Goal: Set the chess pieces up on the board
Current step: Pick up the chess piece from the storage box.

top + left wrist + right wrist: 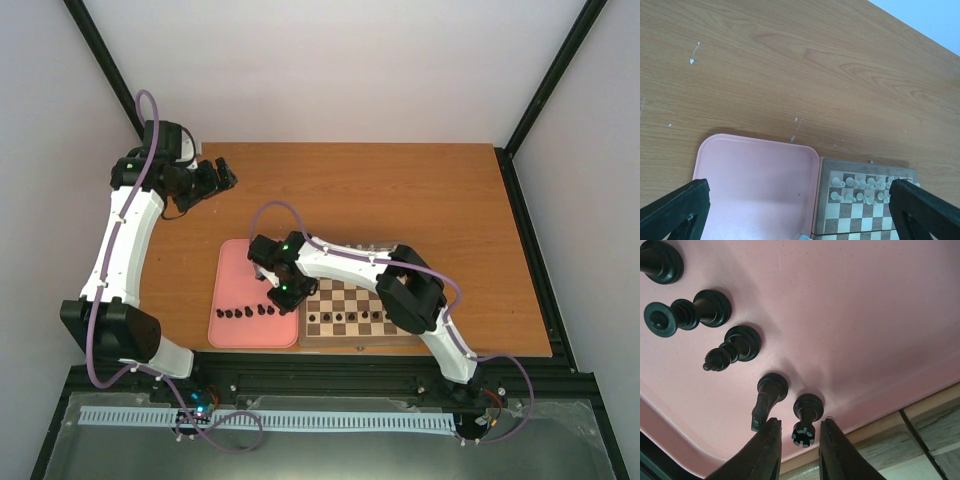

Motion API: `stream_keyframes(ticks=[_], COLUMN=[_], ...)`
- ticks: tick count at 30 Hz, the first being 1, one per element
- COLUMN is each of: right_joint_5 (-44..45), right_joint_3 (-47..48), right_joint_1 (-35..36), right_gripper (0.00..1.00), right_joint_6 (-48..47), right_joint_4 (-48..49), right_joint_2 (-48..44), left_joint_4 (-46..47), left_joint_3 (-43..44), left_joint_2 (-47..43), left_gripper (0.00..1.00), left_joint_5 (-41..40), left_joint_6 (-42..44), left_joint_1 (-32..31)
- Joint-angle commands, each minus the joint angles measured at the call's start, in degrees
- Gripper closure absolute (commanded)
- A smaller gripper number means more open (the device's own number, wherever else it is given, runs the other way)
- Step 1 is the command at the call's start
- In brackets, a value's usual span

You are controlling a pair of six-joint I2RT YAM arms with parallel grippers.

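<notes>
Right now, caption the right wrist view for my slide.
Right claw straddles a small black crowned chess piece ending a row on the pink tray beside the wooden chessboard.

Nothing legible anywhere: no text, label, brand, number or sign on square wooden checked chessboard (340, 341) or plain pink rectangular tray (235, 280).

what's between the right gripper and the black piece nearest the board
Nothing visible: the piece stands on the tray, between the fingers of the right gripper. Another black piece stands close beside it, near one finger.
</notes>
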Motion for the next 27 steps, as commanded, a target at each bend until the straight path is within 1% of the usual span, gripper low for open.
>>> stream_keyframes(ticks=[1, 4, 12, 18, 27], right_joint_5=[-0.38, -0.55, 0.27, 2.05, 6.09], right_joint_3=[-0.05, -0.23, 0.24, 2.0, 8.28], right_joint_1=[-0.15, -0.15, -0.1, -0.19, -0.7], right_gripper=[0.77, 0.78, 0.85, 0.93, 0.95], right_joint_6=[0.12, 0.12, 0.52, 0.74, 2.5], right_joint_4=[-0.09, -0.37, -0.44, -1.11, -3.37], right_joint_2=[1.27, 1.59, 1.74, 1.38, -1.41], left_joint_4=[0.18, 0.17, 0.13, 0.14, 0.18], left_joint_3=[1.24, 1.36, 1.4, 1.28, 1.23], left_joint_2=[-0.32, -0.34, -0.3, -0.33, -0.5], left_gripper=[0.0, 0.0, 0.0, 0.0, 0.0], left_joint_5=[-0.08, -0.09, 0.0, 0.0, 0.0], left_joint_6=[1.11, 1.1, 1.06, 1.02, 1.02], left_joint_1=[-0.33, -0.3, -0.28, -0.3, -0.27])
